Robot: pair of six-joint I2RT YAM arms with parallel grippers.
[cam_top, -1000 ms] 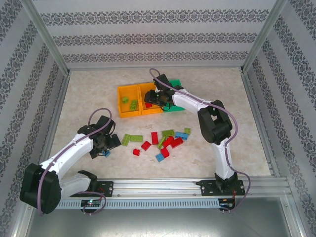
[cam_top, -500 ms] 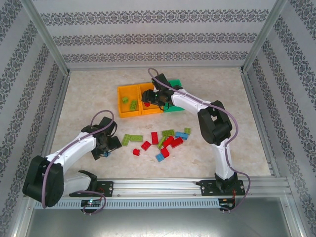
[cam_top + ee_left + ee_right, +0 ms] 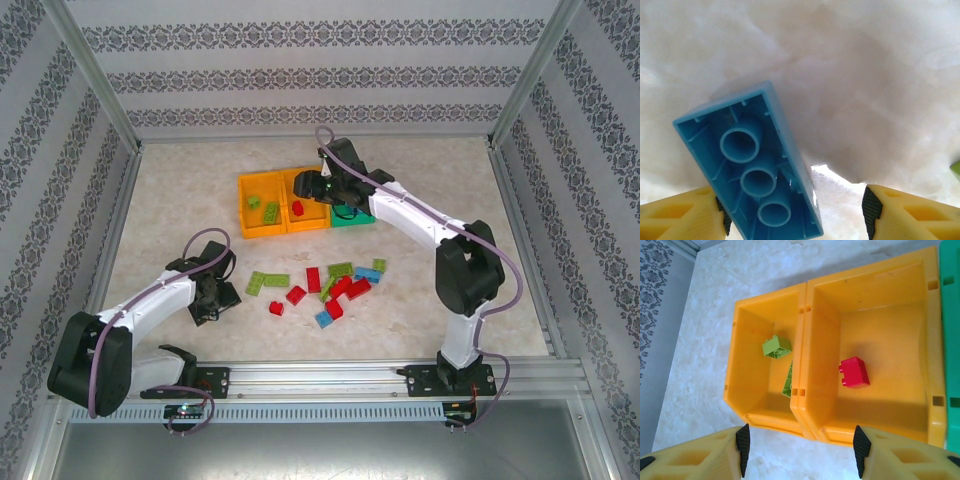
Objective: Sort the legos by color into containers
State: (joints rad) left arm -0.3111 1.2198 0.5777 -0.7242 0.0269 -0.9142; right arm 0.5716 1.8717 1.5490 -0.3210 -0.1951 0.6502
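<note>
Here left tool (image 3: 796,210), half-open, touches blue lego (image 3: 747,165) on one side

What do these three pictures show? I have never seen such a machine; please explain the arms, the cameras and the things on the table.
These are two robot arms bolted to a table, each ending in two yellow jaws. The wide picture comes from a fixed camera above, showing the left arm and the right arm; the other two come from cameras on their wrists. Loose red, blue and lime green Lego bricks lie on the table. The left arm's jaws stand open around a blue brick, its hollow underside facing the camera. The right arm's jaws are open and empty above the bins: one orange bin holds lime green bricks, the next orange bin a red brick, beside a green bin.
</note>
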